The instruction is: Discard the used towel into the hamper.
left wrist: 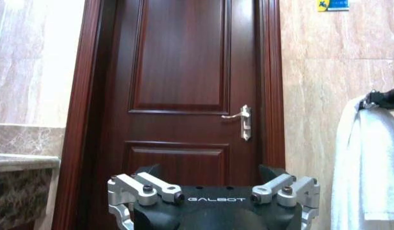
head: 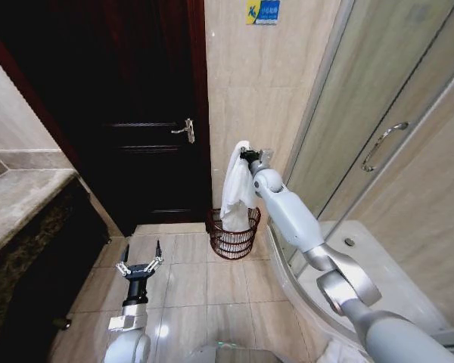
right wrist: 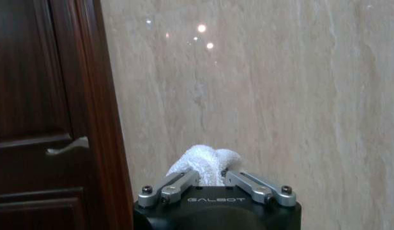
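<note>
High over the floor tiles near the robot's base, the left gripper (head: 141, 266) idles, fingers spread. Farther off, the right gripper (head: 247, 156) pinches the white towel (head: 235, 189) by its top fold; it hangs soft and light, lower end dipping inside the hamper (head: 232, 234) by the wall beside the door (head: 147, 113).

The towel (head: 236, 189) was white and hung limp in long folds, its top bunched between the right gripper's (head: 246, 156) fingers, its lower end dipping into the hamper (head: 233, 236). The hamper, a dark reddish-brown wire basket, stood upright on the floor by the wall.
</note>
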### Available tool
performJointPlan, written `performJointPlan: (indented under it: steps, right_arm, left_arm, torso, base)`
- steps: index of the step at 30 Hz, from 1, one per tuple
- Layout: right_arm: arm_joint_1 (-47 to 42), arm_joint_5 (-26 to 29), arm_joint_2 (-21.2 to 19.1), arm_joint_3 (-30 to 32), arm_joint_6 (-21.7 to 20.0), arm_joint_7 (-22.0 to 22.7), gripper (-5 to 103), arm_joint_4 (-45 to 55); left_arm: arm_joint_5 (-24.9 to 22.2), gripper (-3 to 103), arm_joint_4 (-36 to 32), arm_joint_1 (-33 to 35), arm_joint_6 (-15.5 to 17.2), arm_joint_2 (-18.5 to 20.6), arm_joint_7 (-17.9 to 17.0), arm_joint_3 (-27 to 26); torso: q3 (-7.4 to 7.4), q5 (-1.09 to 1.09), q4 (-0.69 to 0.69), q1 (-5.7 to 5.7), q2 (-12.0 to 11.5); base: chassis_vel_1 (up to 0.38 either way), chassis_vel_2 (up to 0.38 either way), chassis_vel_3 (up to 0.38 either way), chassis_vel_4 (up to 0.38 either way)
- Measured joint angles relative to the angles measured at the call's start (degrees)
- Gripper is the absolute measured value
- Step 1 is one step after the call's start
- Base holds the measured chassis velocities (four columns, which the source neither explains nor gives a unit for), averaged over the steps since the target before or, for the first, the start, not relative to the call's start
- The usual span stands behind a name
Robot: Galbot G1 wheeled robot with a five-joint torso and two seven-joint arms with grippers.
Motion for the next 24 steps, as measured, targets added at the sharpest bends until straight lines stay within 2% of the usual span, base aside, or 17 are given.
performJointPlan:
  steps: [24]
  right_arm:
    - [-3.18, -3.64, 0.57, 0.66, 1.74, -2.70, 5, -1.21]
  left_arm:
    - [0.58, 100, 0.99, 0.01, -0.25, -0.80, 0.19, 0.37]
  torso:
    - [-3.71, 0.01, 0.00, -2.89, -6.59]
  base:
    - [0.000, 0.000, 0.000, 0.000]
